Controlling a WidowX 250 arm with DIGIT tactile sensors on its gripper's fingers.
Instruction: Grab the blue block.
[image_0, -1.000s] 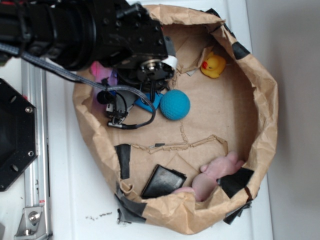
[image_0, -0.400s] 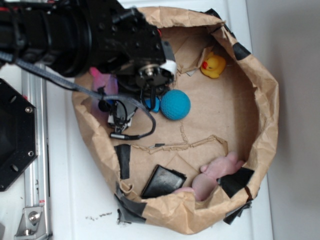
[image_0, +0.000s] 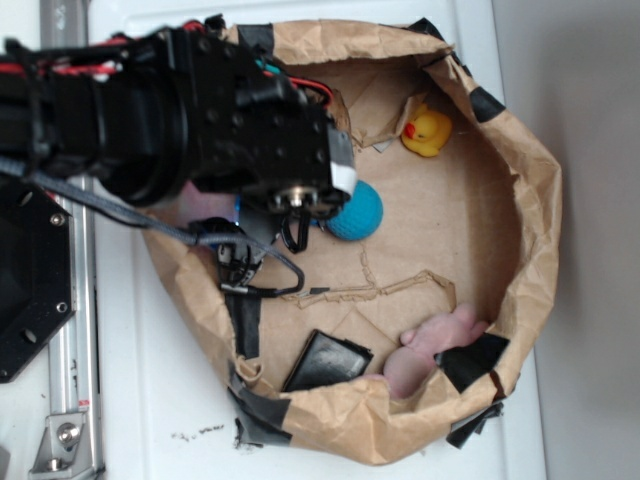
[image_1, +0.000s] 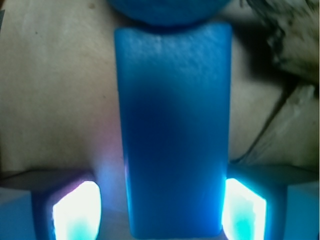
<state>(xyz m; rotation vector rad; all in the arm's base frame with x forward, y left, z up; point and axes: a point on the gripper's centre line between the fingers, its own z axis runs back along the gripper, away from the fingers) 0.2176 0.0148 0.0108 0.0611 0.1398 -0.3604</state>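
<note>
Foam-like blue block lies on paper, far end touching teal ball. Gripper spread wide, straddling its near end. Likely light, slightly squashy; pinch the long sides.

The blue block is bright, smooth blue; the ball is teal. The duck is yellow, the paper bag brown with black tape patches, the bench white.
</note>
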